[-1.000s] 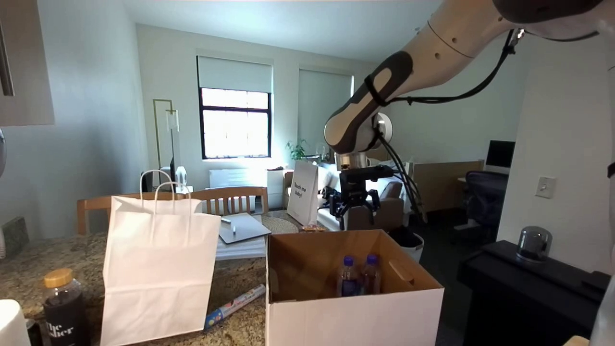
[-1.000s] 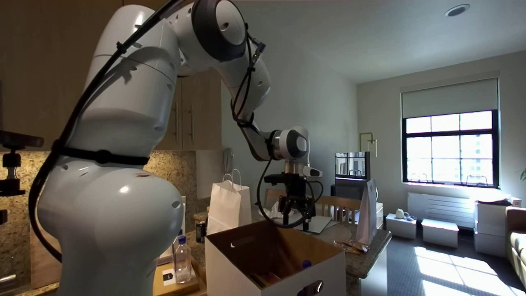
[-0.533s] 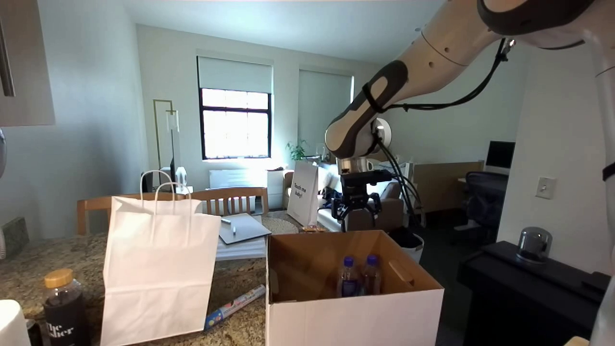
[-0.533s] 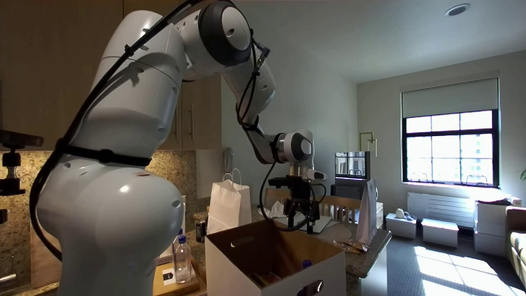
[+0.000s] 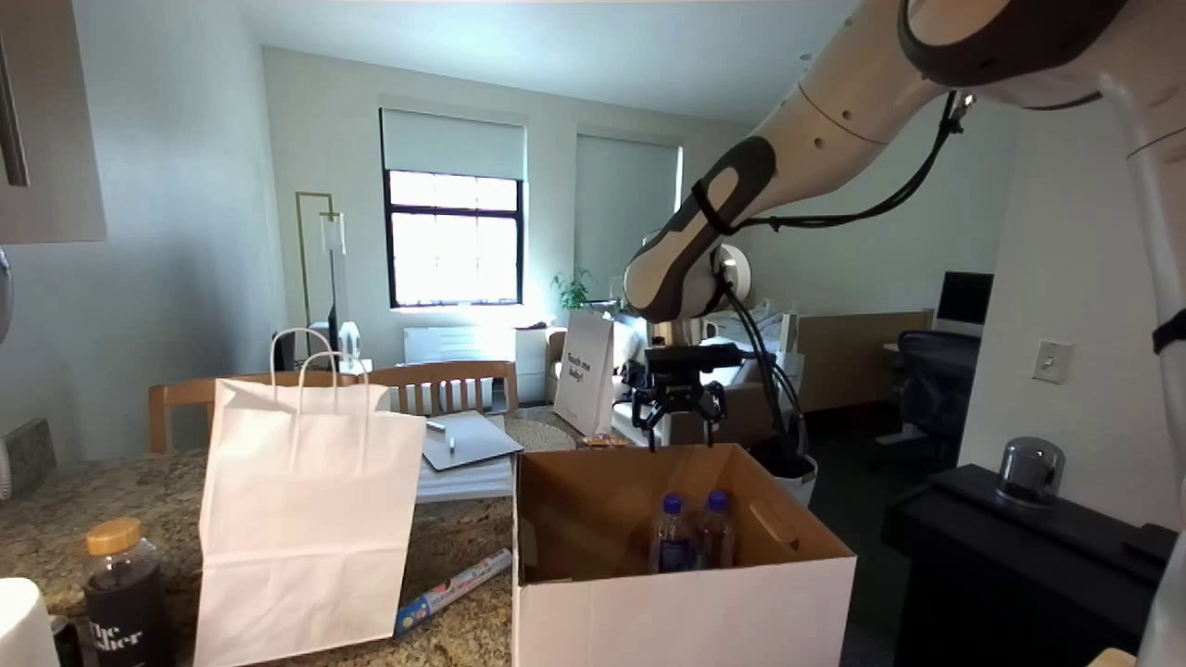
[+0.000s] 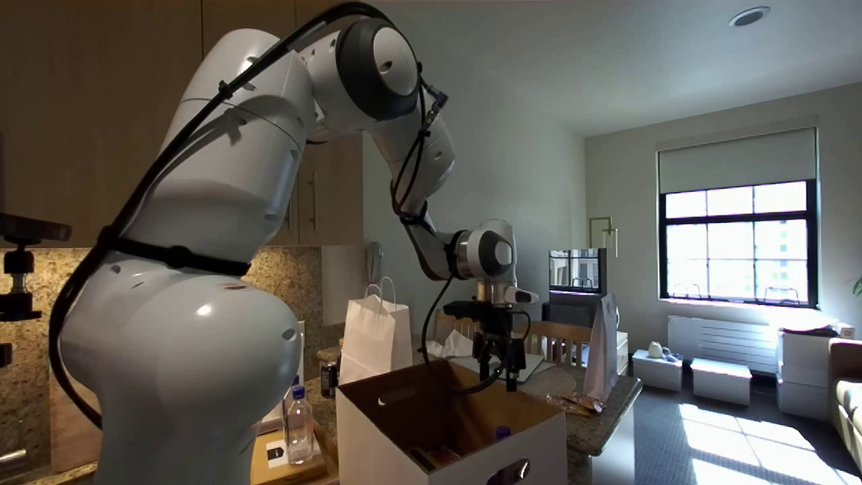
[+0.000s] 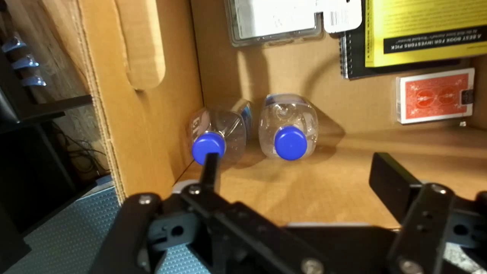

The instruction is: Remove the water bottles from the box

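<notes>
Gripper (image 7: pixel 298 171), mine, black and two-fingered: fingers (image 7: pixel 392 184) spread wide apart, tips down. In both exterior views it hangs near the rim of the large cardboard carton (image 5: pixel 681 616), brown inside, pale outside; whether the tips sit directly over the inside, I cannot tell.

Wrist view, clock read on the picture: an upright clear plastic bottle (image 7: pixel 288 121), blue-capped, inside the carton. At 9 o'clock from it, just beside, a second clear blue-capped bottle (image 7: pixel 228 127), partly covered in this view by one of my fingers. At 12, a clear plastic package (image 7: pixel 274 19) with a white insert; at 2, a yellow-covered book (image 7: pixel 426 30) over a black spiral notebook (image 7: pixel 356 55); between 2 and 3, a red-and-white deck of cards (image 7: pixel 435 97).

In an exterior view, at 9 o'clock from the carton and outside it, a third clear blue-capped bottle (image 6: pixel 298 431) stands on a light wooden board (image 6: pixel 276 475), another blue cap (image 6: pixel 295 380) just behind.
</notes>
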Available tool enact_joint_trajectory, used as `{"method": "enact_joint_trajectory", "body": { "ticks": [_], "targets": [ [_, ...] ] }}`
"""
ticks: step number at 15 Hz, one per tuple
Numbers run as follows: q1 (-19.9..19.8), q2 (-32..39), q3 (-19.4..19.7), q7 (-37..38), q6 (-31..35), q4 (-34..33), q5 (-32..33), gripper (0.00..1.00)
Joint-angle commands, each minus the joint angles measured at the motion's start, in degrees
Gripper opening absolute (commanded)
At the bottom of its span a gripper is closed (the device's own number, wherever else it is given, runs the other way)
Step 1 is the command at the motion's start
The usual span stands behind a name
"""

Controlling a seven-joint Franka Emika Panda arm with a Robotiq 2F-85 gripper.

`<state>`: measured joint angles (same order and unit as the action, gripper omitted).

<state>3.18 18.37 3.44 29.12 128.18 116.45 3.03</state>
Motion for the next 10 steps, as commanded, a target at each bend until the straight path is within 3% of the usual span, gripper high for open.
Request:
{"method": "enact_joint_trajectory", "body": {
  "ticks": [1,5,10],
  "targets": [
    [0.3,4.9,1.3,6.4,7.4,-0.4,-2.2,1.0],
    [0.1,9.0,1.3,8.7,13.7,-1.7,-7.1,1.0],
    [-0.3,8.5,1.6,6.8,12.1,-1.4,-9.2,1.0]
  ]
}}
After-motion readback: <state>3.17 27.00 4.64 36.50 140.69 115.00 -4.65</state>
